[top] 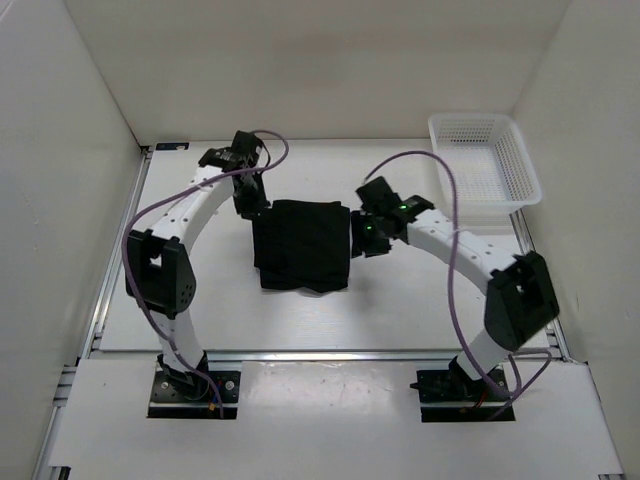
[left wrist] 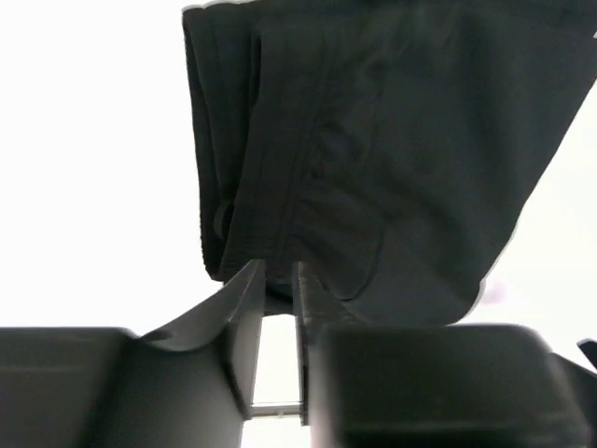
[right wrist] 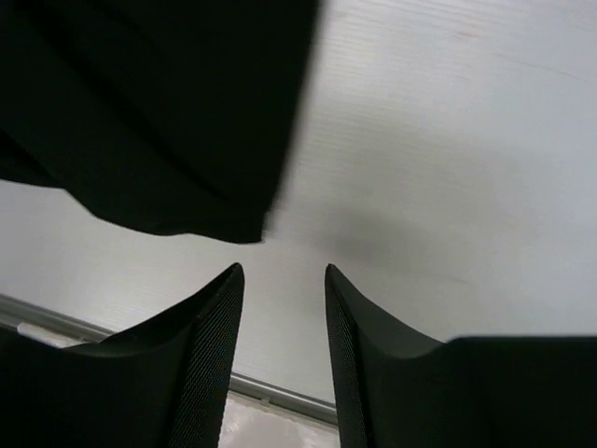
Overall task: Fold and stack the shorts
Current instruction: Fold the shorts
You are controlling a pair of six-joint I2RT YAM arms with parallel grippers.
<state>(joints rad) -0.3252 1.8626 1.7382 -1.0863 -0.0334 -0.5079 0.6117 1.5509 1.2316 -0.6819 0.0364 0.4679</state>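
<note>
The black shorts [top: 302, 245] lie folded into a rough square at the middle of the table. My left gripper [top: 254, 206] is at their far left corner. In the left wrist view its jaws [left wrist: 278, 271] stand a narrow gap apart, with the hem of the shorts [left wrist: 392, 140] showing at the tips. I cannot tell whether the cloth is pinched. My right gripper [top: 358, 232] sits just off the shorts' right edge. It [right wrist: 283, 271] is open over bare table, and a corner of the shorts [right wrist: 140, 103] lies ahead and to the left of its fingertips.
A white mesh basket [top: 485, 165] stands at the back right corner. White walls close in the table on the left, back and right. A metal rail [top: 320, 352] runs along the near edge.
</note>
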